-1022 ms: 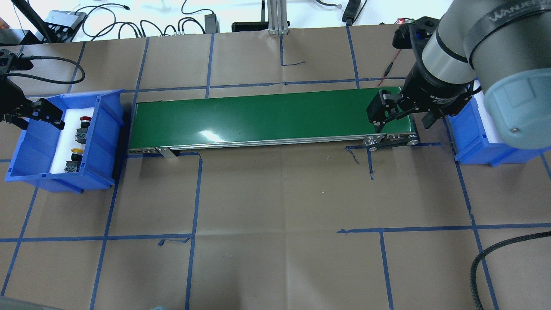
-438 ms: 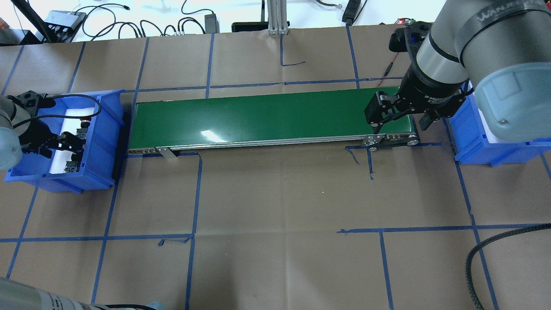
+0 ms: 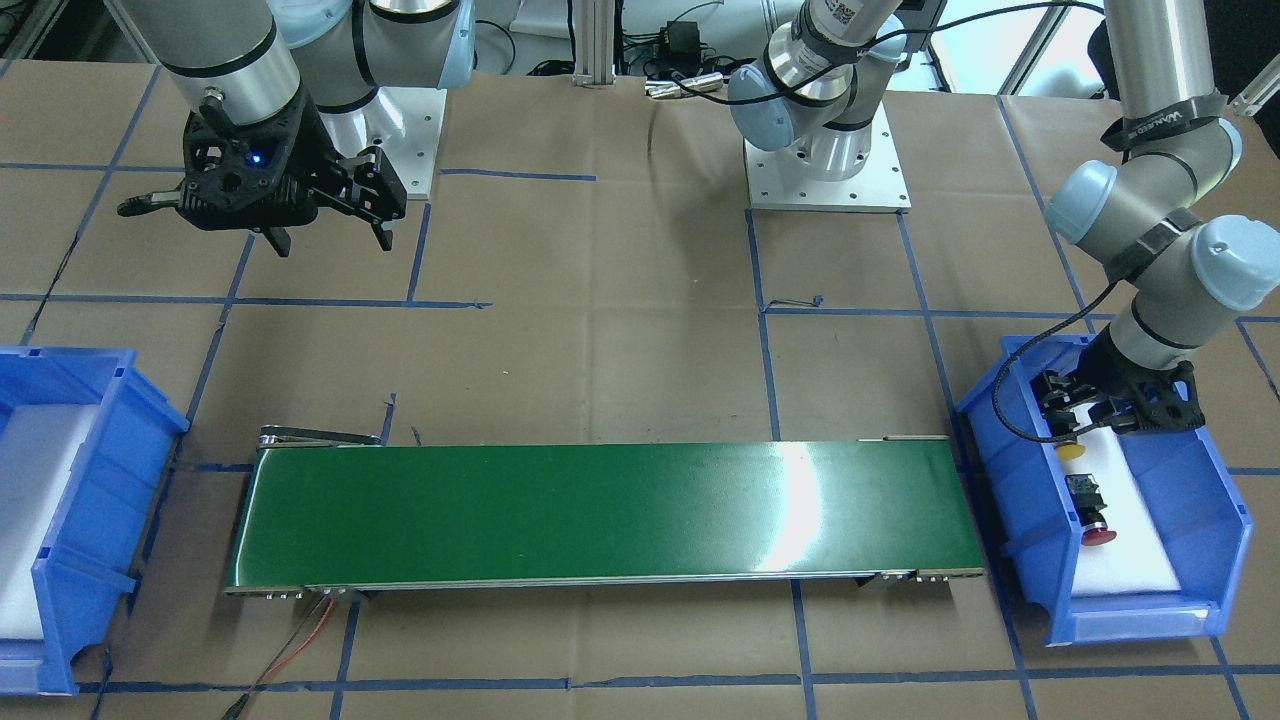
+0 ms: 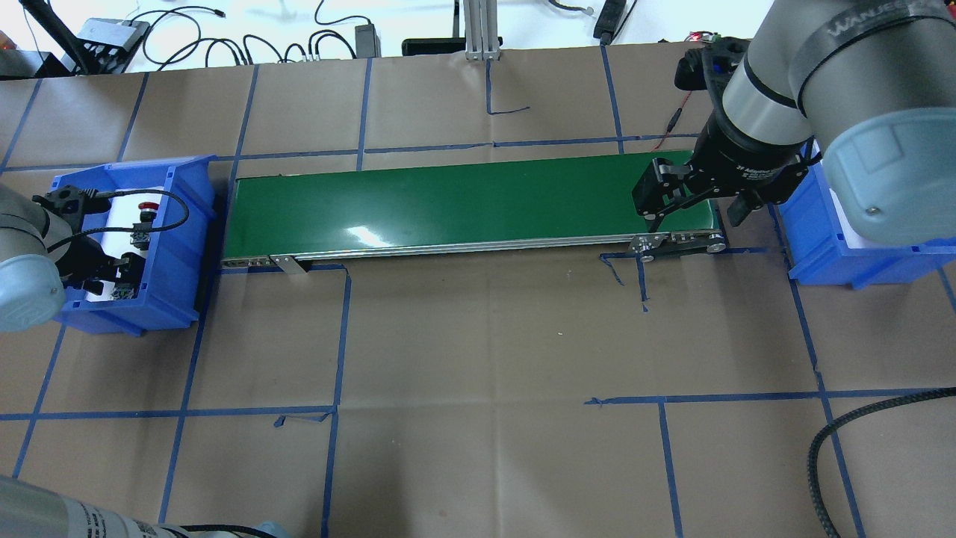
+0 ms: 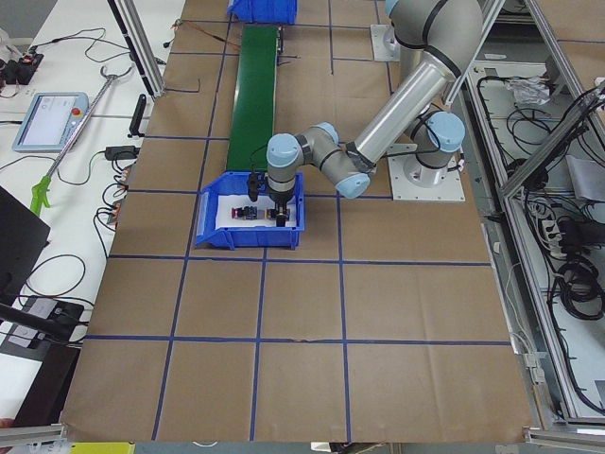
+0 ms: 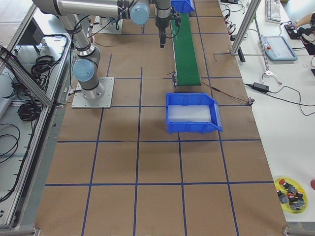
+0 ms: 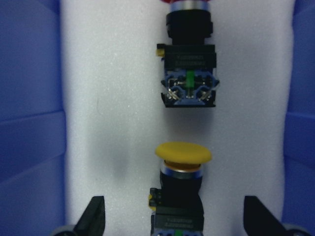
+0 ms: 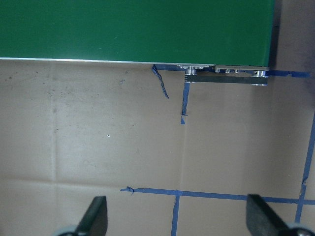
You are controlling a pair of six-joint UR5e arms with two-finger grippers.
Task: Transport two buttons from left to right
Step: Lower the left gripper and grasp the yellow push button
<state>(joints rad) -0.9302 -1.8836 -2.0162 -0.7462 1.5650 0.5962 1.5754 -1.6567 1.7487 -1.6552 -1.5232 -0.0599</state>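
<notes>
Hovering in the blue bin (image 7: pixel 29 147), the left pincer (image 7: pixel 174 219) is spread wide astride the yellow button (image 7: pixel 183 153), seemingly lined up to grab it; the red button (image 7: pixel 188 73) lies just beyond. The right pincer (image 4: pixel 694 208) hangs released, empty, over the table beside the right end of the green belt (image 4: pixel 448 202), presumably to receive.

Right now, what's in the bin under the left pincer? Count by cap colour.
yellow button: 1
red button: 1
Total: 2, both lying on the white pad in the blue bin.
</notes>
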